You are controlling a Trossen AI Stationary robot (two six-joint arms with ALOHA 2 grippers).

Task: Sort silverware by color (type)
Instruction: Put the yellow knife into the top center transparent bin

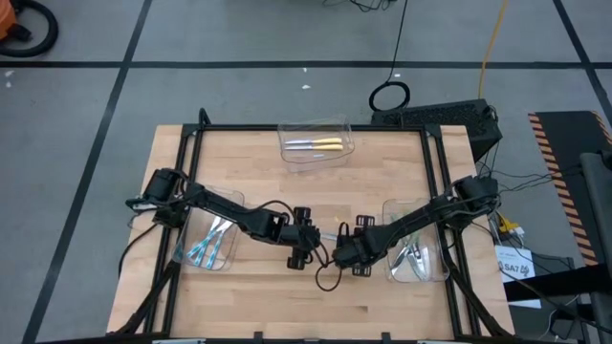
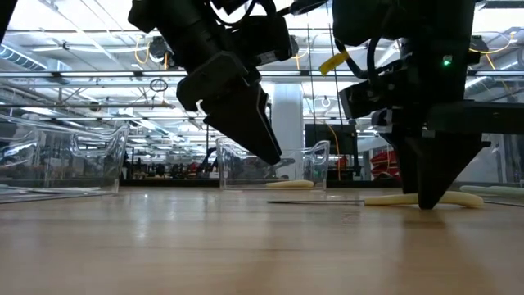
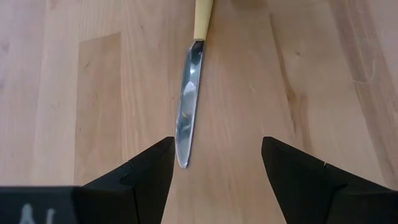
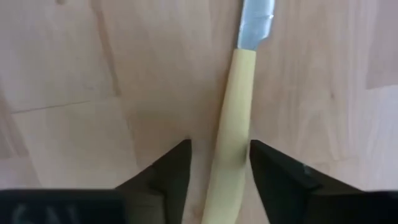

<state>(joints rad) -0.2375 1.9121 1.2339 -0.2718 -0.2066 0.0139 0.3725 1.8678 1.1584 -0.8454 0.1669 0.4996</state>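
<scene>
Right gripper: fingers apart, straddling the yellow-handled knife, which lies flat on the table. Close squarely on the handle before lifting. Left gripper: open, hovering beside the blade tip.

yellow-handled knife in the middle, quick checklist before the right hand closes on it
1. Knife flat on the table: ok.
2. Right hand open, handle between its fingers: ok.
3. Handle centred in the gap: not ok, it sits nearer one finger.
4. Left hand open, not gripping the blade tip: ok.
5. Left hand clear of the lift path: cannot tell.
6. Bin already holding yellow-handled utensils: ok.
</scene>
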